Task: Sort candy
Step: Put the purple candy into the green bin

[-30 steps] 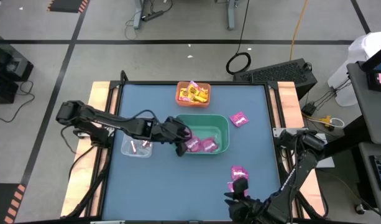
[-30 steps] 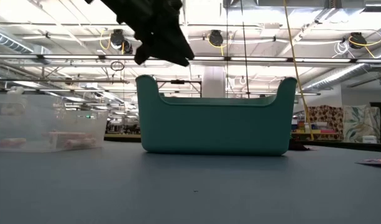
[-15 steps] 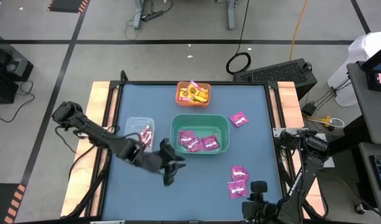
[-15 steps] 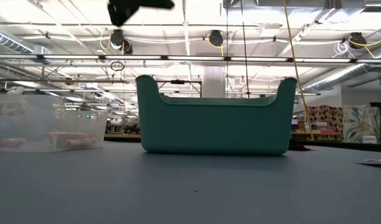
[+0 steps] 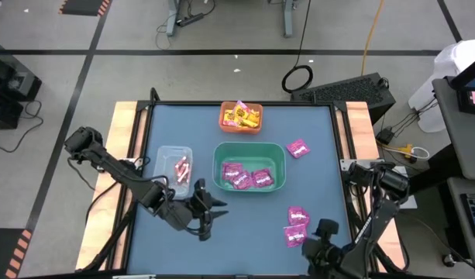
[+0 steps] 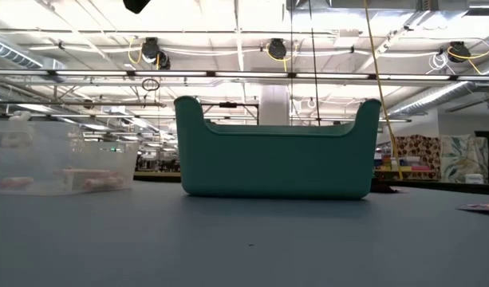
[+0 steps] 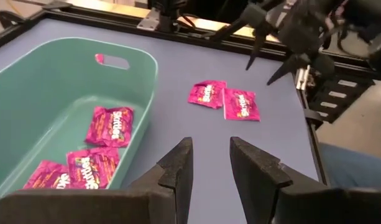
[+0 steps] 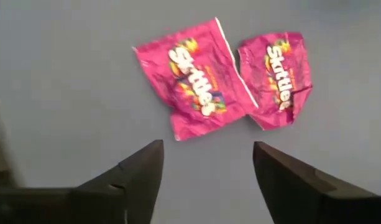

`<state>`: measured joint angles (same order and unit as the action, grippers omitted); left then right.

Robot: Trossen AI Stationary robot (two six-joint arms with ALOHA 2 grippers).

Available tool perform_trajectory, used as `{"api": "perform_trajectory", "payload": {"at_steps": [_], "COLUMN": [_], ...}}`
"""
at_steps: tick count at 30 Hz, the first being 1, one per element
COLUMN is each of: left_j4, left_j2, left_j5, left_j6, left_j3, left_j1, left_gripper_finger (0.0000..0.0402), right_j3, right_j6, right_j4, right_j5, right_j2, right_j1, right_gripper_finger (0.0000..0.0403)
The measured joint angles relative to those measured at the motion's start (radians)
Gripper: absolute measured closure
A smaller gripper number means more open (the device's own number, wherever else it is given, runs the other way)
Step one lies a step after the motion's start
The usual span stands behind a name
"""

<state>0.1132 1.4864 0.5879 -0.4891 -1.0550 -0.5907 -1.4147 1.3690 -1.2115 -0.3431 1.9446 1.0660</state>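
Observation:
Magenta candy packets lie in the green bin point(image 5: 249, 147), and they show in the left wrist view point(image 7: 109, 124). Two more lie flat on the table near the front right point(image 5: 295, 225), one beside the other point(image 8: 199, 87) point(image 8: 280, 78). One lies right of the bin point(image 5: 297, 147). Yellow packets fill the orange bin point(image 5: 241, 116). Pink sticks lie in the clear bin point(image 5: 175, 167). My left gripper point(image 5: 207, 215) point(image 7: 210, 165) hovers open and empty in front of the green bin's near left corner. My right gripper point(image 5: 311, 239) point(image 8: 209, 168) hovers open and empty just near-right of the two packets.
The green bin point(image 6: 276, 155) stands mid-table, the clear bin point(image 6: 61, 163) to its left and the orange bin behind it. Bare blue table point(image 5: 245, 232) lies between the two grippers at the front. Wooden rails edge the table's left and right sides.
My left gripper has drawn back from the green bin's near left corner toward the table's near edge and has risen out of the low view. My right gripper has backed off the two front packets toward the right edge, uncovering the nearer one.

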Motion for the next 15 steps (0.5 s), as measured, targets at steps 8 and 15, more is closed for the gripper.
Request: {"api": "perform_trajectory", "payload": {"at_steps": [8,15], "left_j4": [-0.034,-0.053], "left_j2": [0.041,0.082], "left_j5": [0.036,0.015], "left_j6": [-0.003,-0.003], "left_j3": [0.000,0.000], "left_j1": [0.000,0.000], "left_gripper_finger": [0.0290,0.0290], "right_j3": [0.140,0.206], "right_j6": [0.030,0.079], "right_j4": [0.210,0.291], "right_j5": [0.000,-0.009], "right_j2": [0.001,-0.003], "right_j1": [0.002,0.003], "right_gripper_finger": [0.0145,0.0145]}}
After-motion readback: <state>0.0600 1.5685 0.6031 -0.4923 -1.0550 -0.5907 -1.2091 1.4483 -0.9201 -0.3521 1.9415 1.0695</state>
